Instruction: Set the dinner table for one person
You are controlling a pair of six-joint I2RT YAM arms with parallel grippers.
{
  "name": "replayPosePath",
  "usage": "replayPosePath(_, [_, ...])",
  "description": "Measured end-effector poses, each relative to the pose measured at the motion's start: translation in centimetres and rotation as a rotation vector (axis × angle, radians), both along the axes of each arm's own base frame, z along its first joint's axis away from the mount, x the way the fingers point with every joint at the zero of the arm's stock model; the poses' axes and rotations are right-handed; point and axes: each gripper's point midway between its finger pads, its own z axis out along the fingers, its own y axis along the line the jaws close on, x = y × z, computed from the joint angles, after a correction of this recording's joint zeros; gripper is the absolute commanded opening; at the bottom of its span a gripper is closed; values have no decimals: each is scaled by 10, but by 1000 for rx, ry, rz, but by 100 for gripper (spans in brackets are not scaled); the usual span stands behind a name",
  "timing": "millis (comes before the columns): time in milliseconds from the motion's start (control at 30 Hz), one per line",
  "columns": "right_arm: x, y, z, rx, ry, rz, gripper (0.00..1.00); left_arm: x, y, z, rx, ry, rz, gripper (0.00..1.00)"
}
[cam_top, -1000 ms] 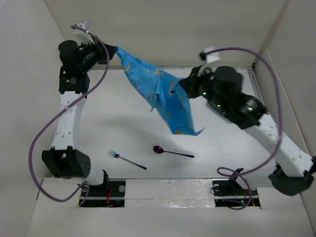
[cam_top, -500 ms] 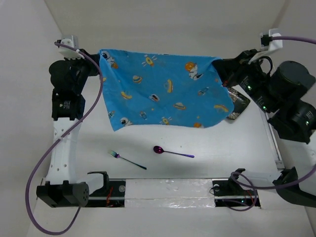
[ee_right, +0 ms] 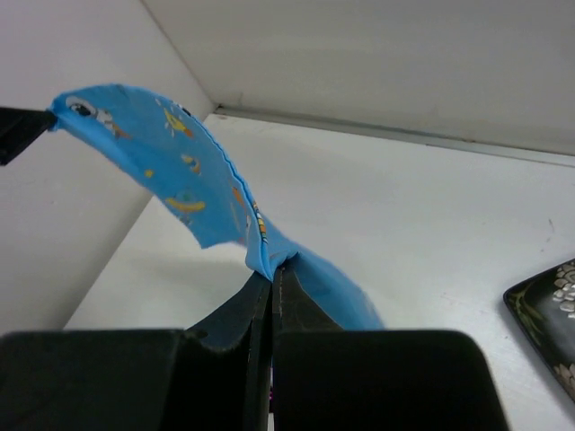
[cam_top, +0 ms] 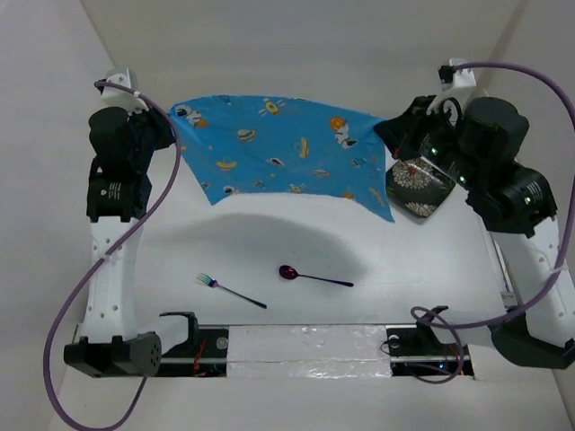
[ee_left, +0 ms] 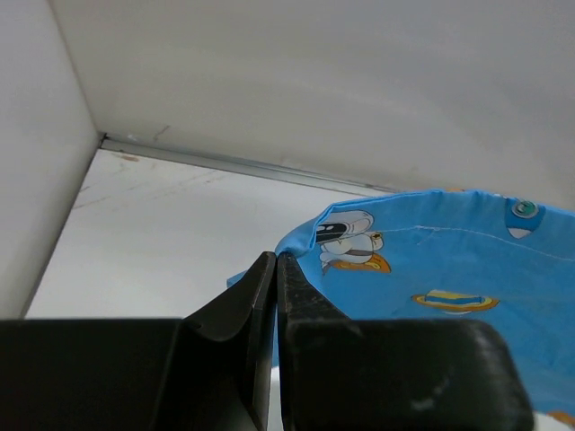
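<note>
While I am watching from far away, my left tool (cam_top: 171, 127) is pinching one far corner of the blue cloth (cam_top: 278, 153) with space pictures, and my right tool (cam_top: 384, 133) is pinching the other, both squeezed tight on it. The cloth is hanging stretched between them over the far part of the white tabletop (cam_top: 449, 269), which is lying under everything. A dark flowery plate (cam_top: 416, 184) is sitting just beside the right tool. A fork (cam_top: 231, 292) and a spoon (cam_top: 314, 277) are lying nearer me, apart.
</note>
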Motion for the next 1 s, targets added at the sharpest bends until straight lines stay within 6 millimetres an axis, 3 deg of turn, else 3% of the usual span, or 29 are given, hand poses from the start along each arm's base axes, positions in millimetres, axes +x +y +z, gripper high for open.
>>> replayPosePath(133, [-28, -6, 1, 30, -7, 41, 0, -23, 5, 21, -1, -42, 47, 0])
replayPosePath(267, [-26, -14, -8, 41, 17, 26, 0, -30, 10, 27, 5, -53, 84, 0])
replayPosePath(433, [15, -19, -36, 32, 110, -29, 0, -13, 18, 1, 21, 30, 128, 0])
replayPosePath(600, [69, -20, -89, -5, 220, -79, 0, 14, 20, -30, 41, 121, 142, 0])
replayPosePath(667, [99, -24, -117, -11, 263, -108, 0, 35, 20, -43, 46, 155, 140, 0])
replayPosePath(733, [137, -24, -151, -23, 320, -135, 0, 70, 18, -72, 52, 226, 133, 0])
replayPosePath(800, [183, -22, -187, -39, 375, -154, 0, 116, 15, -88, 50, 249, 121, 0])
replayPosePath(900, [248, -18, -251, -62, 462, -170, 0, 193, 11, -150, 55, 349, 108, 3])
replayPosePath(967, [280, -20, -298, -78, 523, -183, 0, 233, 10, -204, 61, 428, 105, 20])
replayPosePath(1000, [289, -21, -321, -87, 559, -191, 22, 244, 10, -232, 63, 470, 105, 52])
